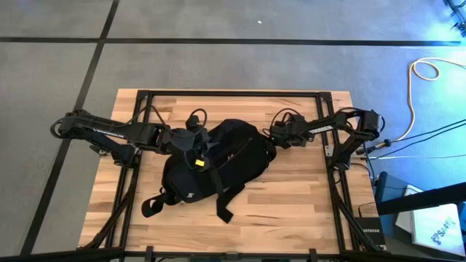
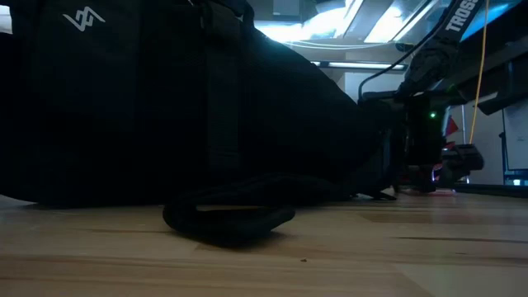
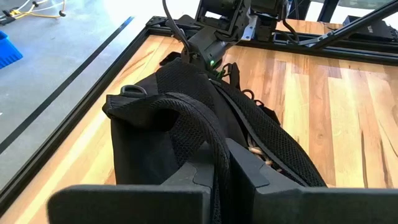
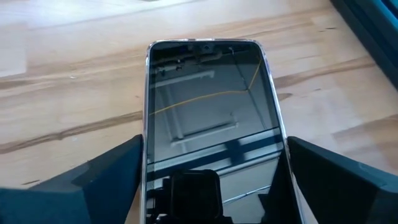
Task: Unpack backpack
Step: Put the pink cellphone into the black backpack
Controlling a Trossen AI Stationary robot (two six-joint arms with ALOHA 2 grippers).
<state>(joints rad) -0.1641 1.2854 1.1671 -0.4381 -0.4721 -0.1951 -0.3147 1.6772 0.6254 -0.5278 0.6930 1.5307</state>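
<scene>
The black backpack (image 1: pixel 218 164) lies in the middle of the wooden table, resting on its broad side (image 2: pixel 165 99). My left gripper (image 1: pixel 193 154) stands raised over the backpack's left part, shut on a padded strap. My right gripper (image 1: pixel 271 137) is low at the backpack's right end (image 2: pixel 404 136). In the right wrist view a flat black phone (image 4: pixel 208 106) with a glossy screen lies between the right gripper's (image 4: pixel 214 138) two fingers, its far end on the wood. The phone does not show in the high view; the gripper hides it. My left gripper (image 3: pixel 222 180) pinches a mesh-padded strap (image 3: pixel 214 155) between its two fingers, which lie across it. The strap arches up from the backpack (image 3: pixel 149 137) into the hold, raised above the bag, which stays on the table. My right gripper has the phone's two long edges (image 4: pixel 148 155) between its fingers (image 4: pixel 106 180), near the phone's near end. The fingers stand flush against both edges and come slanting down from above, lying along the phone. The phone's far end (image 4: pixel 202 46) is down on the table.
Loose straps (image 1: pixel 226 207) trail from the backpack toward the table's near edge, one looped flat on the wood (image 2: pixel 227 219). A black frame rail (image 1: pixel 233 93) runs along the far edge. Bare wood (image 1: pixel 306 204) lies at the near right. Cables run on the floor to the right.
</scene>
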